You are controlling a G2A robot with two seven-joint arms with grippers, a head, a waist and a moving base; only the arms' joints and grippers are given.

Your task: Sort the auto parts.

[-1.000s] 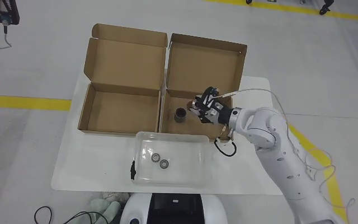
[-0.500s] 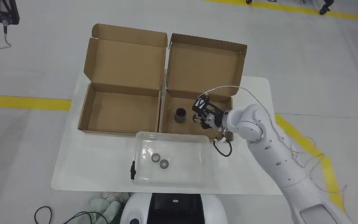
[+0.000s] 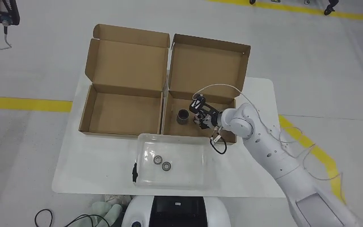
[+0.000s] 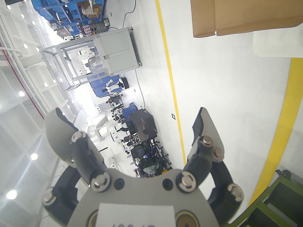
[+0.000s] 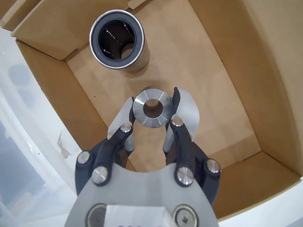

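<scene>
Our right gripper [image 5: 152, 102] has edged deeper into the right-hand box [image 5: 213, 72], clamped on a steel bushing [image 5: 151, 112] just beside the upright linear bearing [image 5: 117, 42]. We judge release is close. Two small bearings [image 3: 158, 160] wait in the clear bin [image 3: 190, 170].

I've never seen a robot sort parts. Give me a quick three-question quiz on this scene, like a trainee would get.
1. True or false: the right hand is shut on a metal ring.
2. How many small bearings lie in the clear bin? A one, B two, C four.
3. Fill in: the left hand is ___ (open or shut).
Key: 1 true; 2 B; 3 open.
</scene>
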